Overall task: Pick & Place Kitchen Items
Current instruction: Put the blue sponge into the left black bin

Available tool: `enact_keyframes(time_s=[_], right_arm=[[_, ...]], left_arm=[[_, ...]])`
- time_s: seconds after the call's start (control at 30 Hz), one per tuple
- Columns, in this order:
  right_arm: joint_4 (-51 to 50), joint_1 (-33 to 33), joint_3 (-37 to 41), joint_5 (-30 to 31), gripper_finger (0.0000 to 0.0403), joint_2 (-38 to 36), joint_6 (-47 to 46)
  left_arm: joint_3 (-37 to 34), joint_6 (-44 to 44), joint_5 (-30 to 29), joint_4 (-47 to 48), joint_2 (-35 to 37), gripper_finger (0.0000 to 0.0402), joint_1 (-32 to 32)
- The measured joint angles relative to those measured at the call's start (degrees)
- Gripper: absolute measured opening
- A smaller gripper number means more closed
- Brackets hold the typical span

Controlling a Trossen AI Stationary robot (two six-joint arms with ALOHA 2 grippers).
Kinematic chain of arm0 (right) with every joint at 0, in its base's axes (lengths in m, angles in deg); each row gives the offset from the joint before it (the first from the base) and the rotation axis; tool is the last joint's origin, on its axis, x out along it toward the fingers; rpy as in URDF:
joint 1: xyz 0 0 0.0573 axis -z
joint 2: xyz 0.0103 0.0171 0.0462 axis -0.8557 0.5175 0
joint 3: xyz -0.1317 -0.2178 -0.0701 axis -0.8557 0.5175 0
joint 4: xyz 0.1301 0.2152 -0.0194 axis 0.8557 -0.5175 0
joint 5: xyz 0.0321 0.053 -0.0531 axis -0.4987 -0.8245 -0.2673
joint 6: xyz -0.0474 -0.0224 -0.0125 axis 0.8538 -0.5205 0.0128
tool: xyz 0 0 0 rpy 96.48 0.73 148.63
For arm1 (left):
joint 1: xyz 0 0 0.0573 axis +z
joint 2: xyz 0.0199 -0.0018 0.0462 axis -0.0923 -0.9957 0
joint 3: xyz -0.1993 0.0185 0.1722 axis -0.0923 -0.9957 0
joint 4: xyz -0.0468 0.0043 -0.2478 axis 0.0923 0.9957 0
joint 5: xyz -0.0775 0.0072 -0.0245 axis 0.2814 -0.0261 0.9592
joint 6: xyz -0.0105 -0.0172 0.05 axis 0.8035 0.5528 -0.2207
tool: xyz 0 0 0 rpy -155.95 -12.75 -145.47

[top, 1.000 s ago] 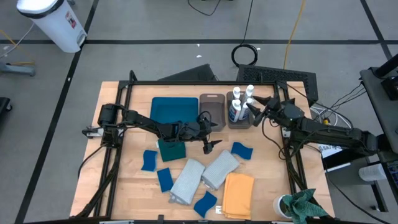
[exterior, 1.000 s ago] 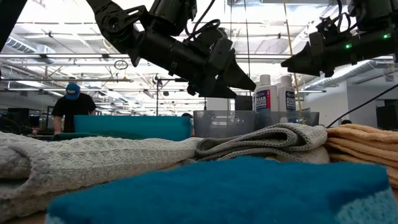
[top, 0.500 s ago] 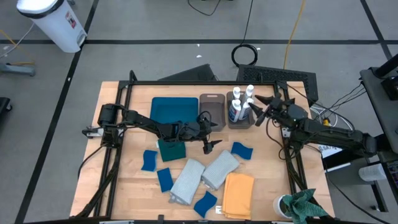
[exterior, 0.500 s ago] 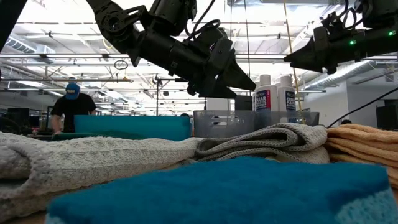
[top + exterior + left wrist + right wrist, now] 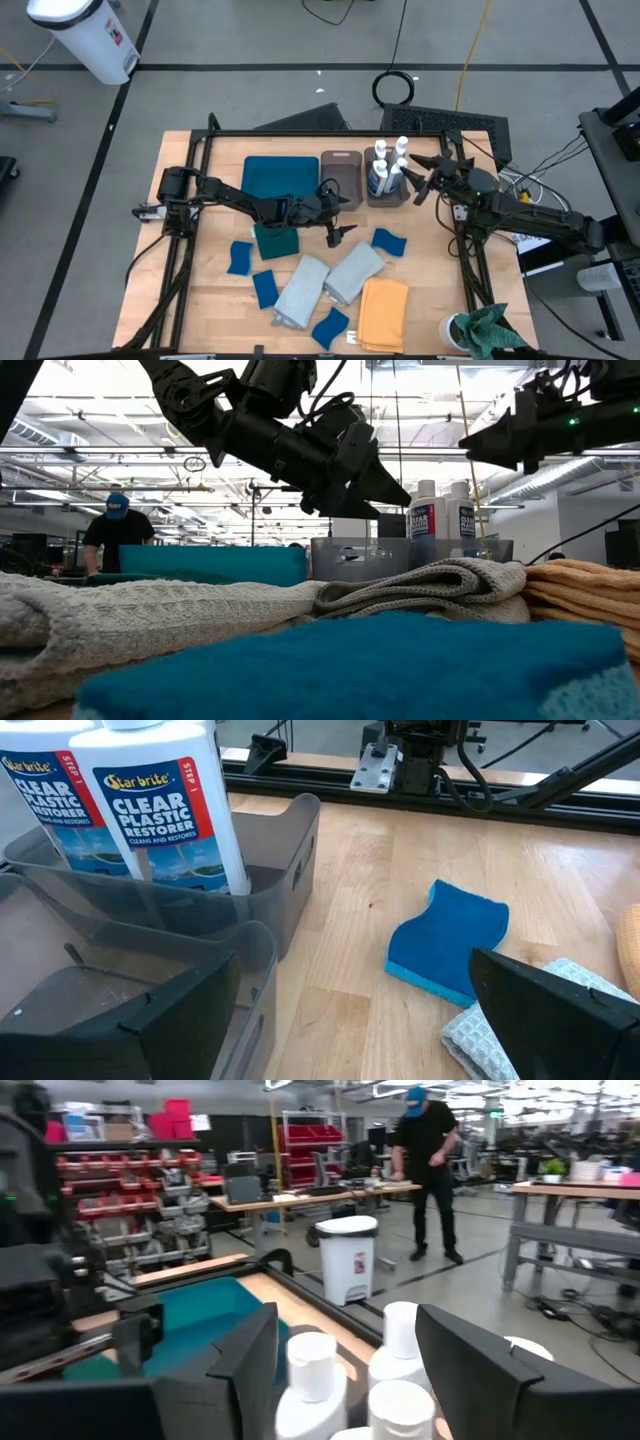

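Your right gripper (image 5: 415,178) hangs beside and above the bottles (image 5: 388,165), fingers parted and empty. In the right wrist view the white caps (image 5: 312,1352) sit just ahead between the two dark fingers. The bottles stand upright in the right bin (image 5: 385,195), packed close together.

Your left gripper (image 5: 335,215) hovers mid-table with its jaws wide apart and nothing in them, near the empty bin (image 5: 341,178) and close to a sponge (image 5: 389,241). A dark teal cloth (image 5: 276,241) lies under that arm, just below the tray (image 5: 281,177).

The grey cloths (image 5: 327,279), the yellow cloth (image 5: 383,312) and more sponges (image 5: 266,288) are spread over the near half of the table.

On handling, as far as I can judge:
- Bottles look rigid, smooth plastic, probably light and likely slippery. Take them at the neck or just under the cap, squarely, because neighbours crowd the body.
- Sponges should be soft and very light. Pinch across the narrow waist and expect them to squash.
- Cloths are limp and will unfold. Grip a thick folded edge, not a single layer.

From the low view I can't tell how high the left jaws sit above the table.
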Motion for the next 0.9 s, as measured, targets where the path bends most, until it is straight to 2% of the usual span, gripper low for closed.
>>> enact_keyframes(time_s=[0.33,0.77,0.9], right_arm=[[1.05,0.02,0.0,-9.05,0.021,-0.32,-1.99],[3.77,0.01,0.0,-26.07,0.021,-0.32,-4.54],[3.78,0.0,0.0,-28.85,0.021,-0.32,-4.96]], left_arm=[[-0.02,-0.03,0.01,0.12,0.0,0.0397,0.0],[-0.02,-0.17,0.0,0.09,0.0,0.0397,0.02],[-0.02,-0.17,0.0,0.09,0.0,0.0397,0.01]])
